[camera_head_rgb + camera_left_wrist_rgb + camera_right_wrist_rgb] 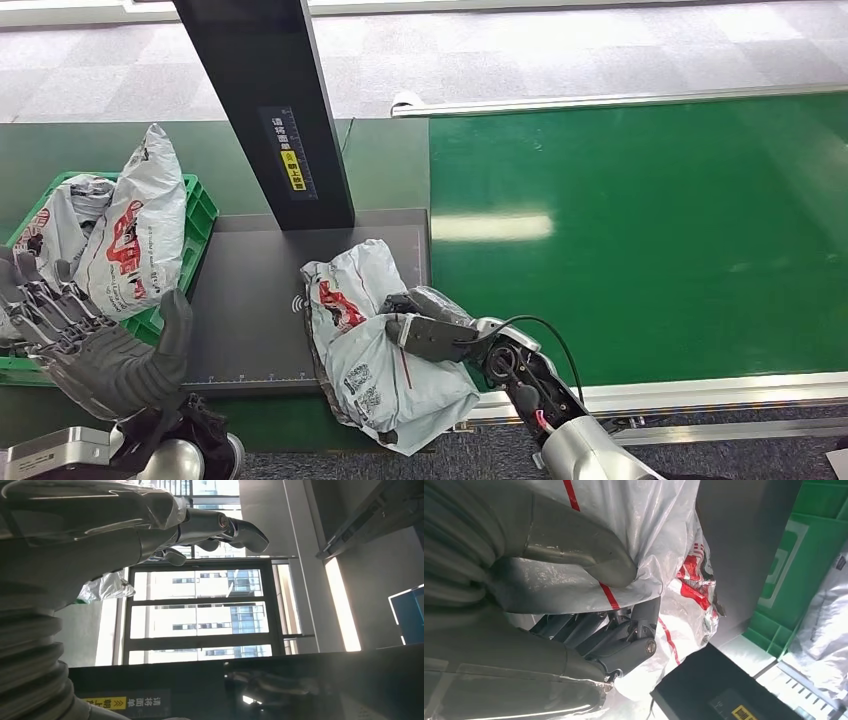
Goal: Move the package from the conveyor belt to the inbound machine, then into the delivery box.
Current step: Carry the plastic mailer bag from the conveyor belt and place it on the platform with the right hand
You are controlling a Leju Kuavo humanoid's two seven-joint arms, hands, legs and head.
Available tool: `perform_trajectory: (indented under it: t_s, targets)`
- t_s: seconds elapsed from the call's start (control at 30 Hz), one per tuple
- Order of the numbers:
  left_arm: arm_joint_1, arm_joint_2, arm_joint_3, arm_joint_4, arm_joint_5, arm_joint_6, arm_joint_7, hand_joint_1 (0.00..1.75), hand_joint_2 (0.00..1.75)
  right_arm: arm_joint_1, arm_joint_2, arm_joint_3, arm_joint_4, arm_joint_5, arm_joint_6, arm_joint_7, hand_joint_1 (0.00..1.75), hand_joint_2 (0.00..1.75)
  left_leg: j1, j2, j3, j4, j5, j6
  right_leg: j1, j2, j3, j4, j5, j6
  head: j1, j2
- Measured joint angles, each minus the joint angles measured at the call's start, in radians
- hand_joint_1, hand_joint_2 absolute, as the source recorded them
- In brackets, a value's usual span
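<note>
Right hand [432, 335] gripping package [375, 350], left hand [90, 335] spread

The crinkled white plastic package with red print [385, 350] has a thin, glossy, wrinkled film skin. The grey right hand [440, 335] gripping it looks like matt moulded plastic with bare metal pins at the fingers. The flat dark grey inbound machine plate [250, 300] is smooth and matt. The green conveyor belt [650, 230] has a smooth, slightly shiny, rubbery surface. The green delivery box [200, 215] is rigid ribbed plastic.
</note>
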Motion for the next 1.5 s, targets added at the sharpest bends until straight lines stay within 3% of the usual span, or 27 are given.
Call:
perform_trajectory:
  t_s: [0.1,0.23,0.3,0.67,1.23,1.27,1.37,1.4,1.5]
  targets:
    - [0.002,0.003,-0.007,0.008,-0.004,0.0,0.0,0.0,1.75,-0.008,0.001,0.013,0.009,0.049,-0.078,0.022,1.75,1.75,0.0,0.0,0.0,0.0,0.0,0.0,0.0,0.0,0.0,0.0,0.0,0.0,0.0,0.0]
    - [0.008,0.006,-0.012,0.015,-0.005,0.0,0.0,0.0,1.75,-0.042,0.001,0.045,0.031,0.184,-0.303,0.088,1.75,1.75,0.0,0.001,0.0,0.0,0.0,0.0,0.0,0.0,0.0,0.0,0.0,0.0,0.0,0.0]
    - [0.008,0.009,-0.021,0.022,0.0,0.0,0.0,0.0,1.75,-0.072,0.005,0.057,0.05,0.214,-0.338,0.094,1.75,1.75,0.0,0.0,0.0,0.0,0.0,0.0,0.0,0.0,0.0,0.0,0.0,0.0,0.0,0.0]
    - [-0.025,0.034,-0.083,0.087,0.032,0.0,0.0,0.0,1.75,-0.215,0.048,0.086,0.22,0.241,-0.285,0.129,1.75,1.75,0.0,0.0,0.0,0.0,0.0,0.0,0.0,0.0,0.0,0.0,0.0,0.0,0.0,0.0]
    - [-0.041,0.062,-0.115,0.143,0.043,0.0,0.0,0.0,1.75,-0.24,0.054,0.086,0.298,0.227,-0.264,0.123,1.75,1.75,0.0,0.0,0.0,0.0,0.0,0.0,0.0,0.0,0.0,0.0,0.0,0.0,0.0,0.0]
    - [-0.041,0.062,-0.115,0.143,0.043,0.0,0.0,0.0,1.75,-0.24,0.054,0.086,0.3,0.226,-0.264,0.123,1.5,1.75,0.0,0.0,0.0,0.0,0.0,0.0,0.0,0.0,0.0,0.0,0.0,0.0,0.0,0.0]
    - [-0.042,0.063,-0.119,0.145,0.044,0.0,0.0,0.0,1.75,-0.24,0.056,0.086,0.304,0.218,-0.257,0.118,0.19,1.75,0.0,0.0,0.0,0.0,0.0,0.0,0.0,0.0,0.0,0.0,0.0,0.0,0.0,0.0]
    - [-0.043,0.064,-0.122,0.147,0.044,0.0,0.0,0.0,1.75,-0.24,0.056,0.084,0.306,0.212,-0.252,0.113,0.0,1.75,0.0,0.0,0.0,0.0,0.0,0.0,0.0,0.0,0.0,0.0,0.0,0.0,0.0,0.0]
    - [-0.05,0.066,-0.132,0.159,0.045,0.0,0.0,0.0,1.75,-0.24,0.056,0.076,0.311,0.181,-0.244,0.098,0.0,1.75,0.0,0.0,0.0,0.0,0.0,0.0,0.0,0.0,0.0,0.0,0.0,0.0,0.0,0.0]
